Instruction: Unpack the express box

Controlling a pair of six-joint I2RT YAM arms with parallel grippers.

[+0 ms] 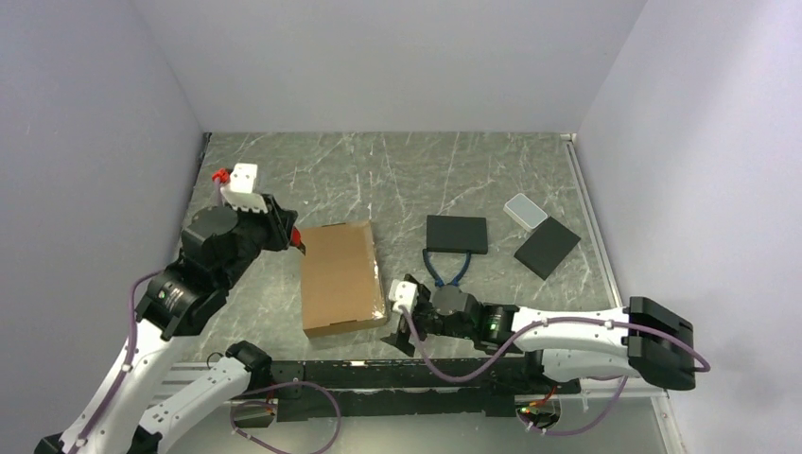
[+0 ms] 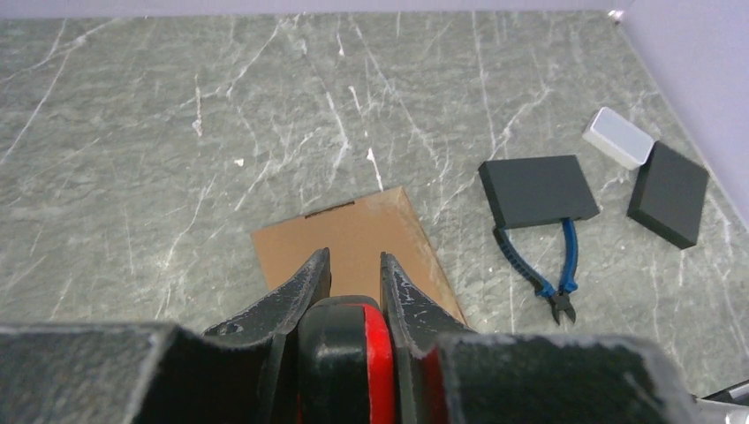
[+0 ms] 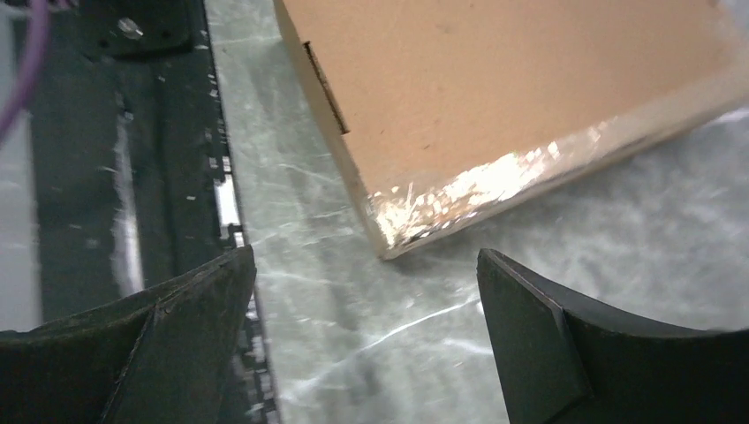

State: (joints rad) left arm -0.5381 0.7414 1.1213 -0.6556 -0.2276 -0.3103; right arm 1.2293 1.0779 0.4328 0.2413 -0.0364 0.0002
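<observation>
The express box (image 1: 338, 276) lies closed on the tabletop (image 1: 397, 170), with shiny tape (image 3: 459, 190) along its right edge, so I judge the unpacking has hardly begun. The left end effector (image 2: 353, 256) is clamped on a black and red tool (image 2: 349, 353) above the far left corner. The right end effector (image 3: 366, 261) stands wide apart beside the near right corner. There is free room beyond the box, while the pliers (image 1: 447, 270) lie near on the right.

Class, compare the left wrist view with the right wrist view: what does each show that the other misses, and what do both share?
Only the left wrist: two black pads, a white case, blue pliers, and the left gripper shut on a red-and-black tool.
Only the right wrist: the open right gripper, shiny tape on the box corner, and a dark rail with a purple cable.
Both: the box and the table.
</observation>
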